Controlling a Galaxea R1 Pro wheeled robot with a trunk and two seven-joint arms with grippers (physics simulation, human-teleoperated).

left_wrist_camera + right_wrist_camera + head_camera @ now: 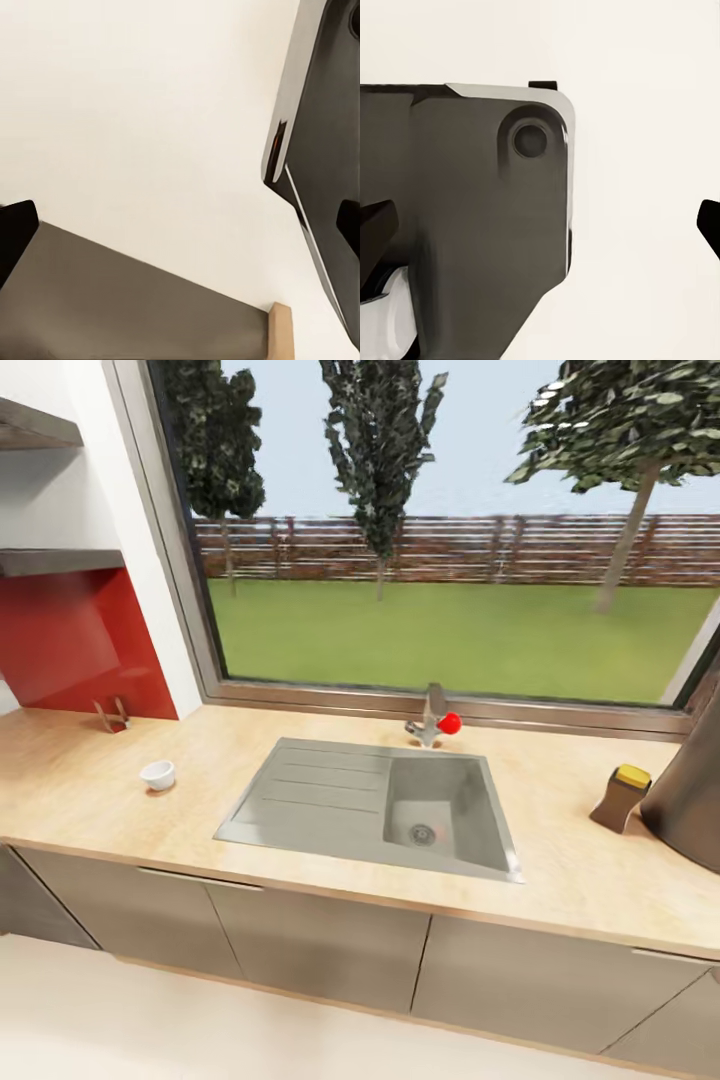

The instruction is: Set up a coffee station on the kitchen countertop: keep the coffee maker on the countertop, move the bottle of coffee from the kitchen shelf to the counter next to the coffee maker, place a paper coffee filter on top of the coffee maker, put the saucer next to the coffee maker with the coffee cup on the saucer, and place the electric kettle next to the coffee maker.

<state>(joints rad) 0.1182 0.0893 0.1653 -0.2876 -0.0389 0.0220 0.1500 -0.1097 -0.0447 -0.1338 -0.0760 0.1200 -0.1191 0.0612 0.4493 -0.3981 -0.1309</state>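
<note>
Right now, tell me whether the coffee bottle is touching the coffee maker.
Apart. The head view shows a thin strip of beige countertop between the bottle and the coffee maker at the counter's right end.

Sink (370,805) sat mid-worktop (560,880), drainboard to its left, basin right. Tap (432,720) stood behind it, against the window sill. Coffee cup (158,774) rested on the worktop left of the sink. Bottle of coffee (621,798) stood far right, just beside the coffee maker (690,790) at the view's right edge. Shelves (50,560) hung upper left.
</note>
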